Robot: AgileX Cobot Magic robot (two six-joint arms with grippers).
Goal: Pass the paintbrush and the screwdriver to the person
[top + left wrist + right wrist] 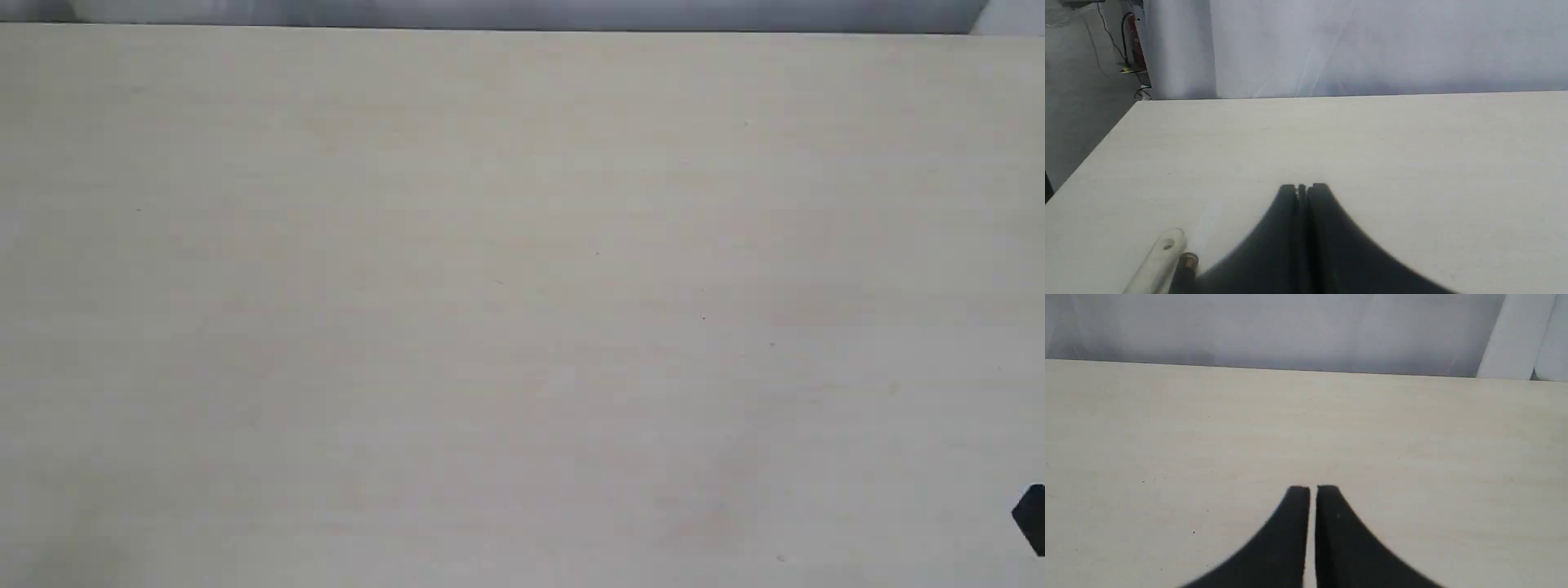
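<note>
In the left wrist view the paintbrush (1156, 264) shows only its pale handle end with the hole, lying on the table. Right beside it lies the screwdriver (1187, 261), of which I see a gold ring and a bit of black handle. Both sit close beside my left gripper (1302, 188), whose black fingers are pressed together with nothing held. My right gripper (1312, 489) hovers over bare table, its fingers nearly touching and empty. The person is out of view. Neither tool shows in the exterior view.
The pale wooden table (522, 294) fills the exterior view. A black corner of the robot (1032, 518) pokes in at its lower right edge. A grey-white curtain (1372, 45) hangs behind the far table edge. Floor and cables (1126, 65) lie past the table's corner.
</note>
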